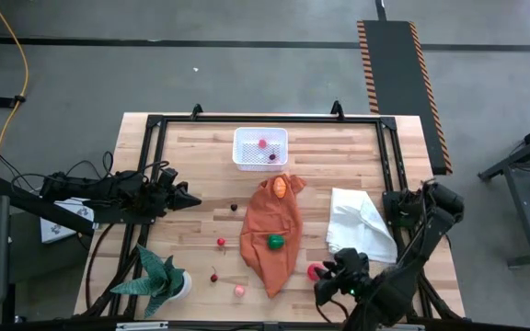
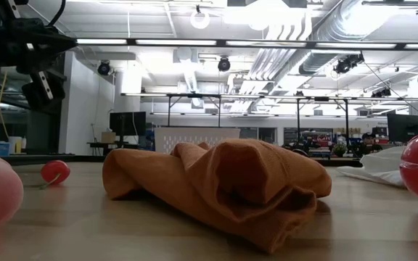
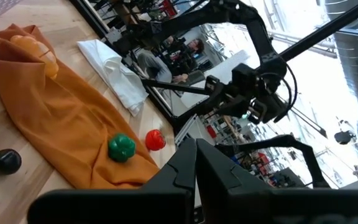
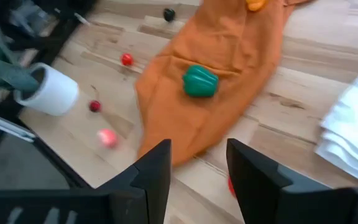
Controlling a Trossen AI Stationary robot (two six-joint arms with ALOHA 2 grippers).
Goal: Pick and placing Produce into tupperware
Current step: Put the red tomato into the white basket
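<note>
While the right gripper [image 1: 325, 279] gapes empty, the tupperware [image 1: 260, 147] lies lengthwise across the table's far edge.

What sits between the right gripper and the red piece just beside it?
Nothing visible does. The right gripper, jaws open, is right next to the red piece on bare wood at the table's near edge; the orange cloth lies just past it, toward the tupperware.

An orange cloth [image 1: 272, 232] lies crumpled along the middle of the surface [image 1: 201, 156], running toward its near edge. A white cloth [image 1: 361, 223] sits bunched by the right edge, apart from the orange one. A green spiky potted plant [image 1: 161, 280] stands at the near left corner.
</note>
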